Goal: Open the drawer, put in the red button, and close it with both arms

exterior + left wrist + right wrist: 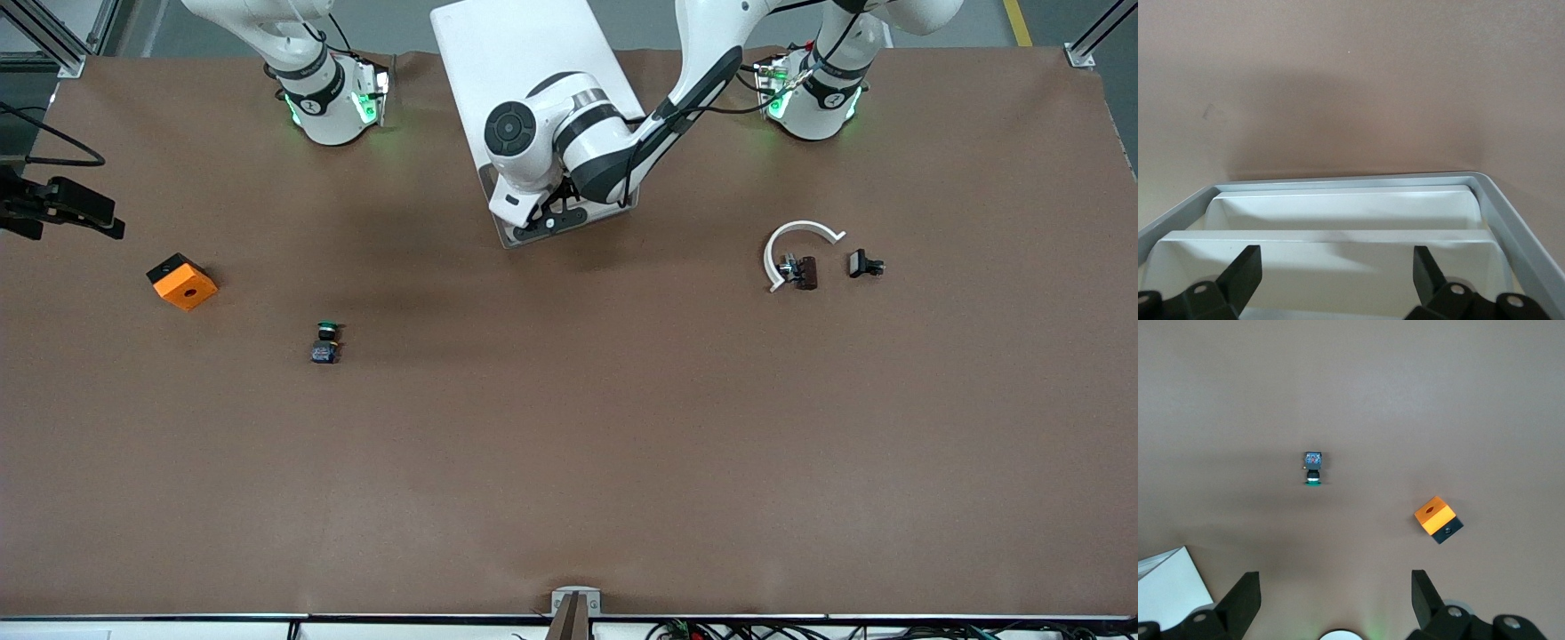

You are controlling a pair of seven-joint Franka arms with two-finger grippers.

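Overhead, left fingers (1245,273) wide, empty.

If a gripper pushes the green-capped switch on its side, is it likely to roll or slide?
The green-capped switch lies on its side; its round cap may roll, while its squarish body probably resists. It looks small, so likely light, and may pivot on the brown table.

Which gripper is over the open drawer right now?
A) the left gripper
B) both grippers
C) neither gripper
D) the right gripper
A: the left gripper hangs open over the drawer, its compartments showing below, while the right gripper is open over bare table near the green-capped switch.
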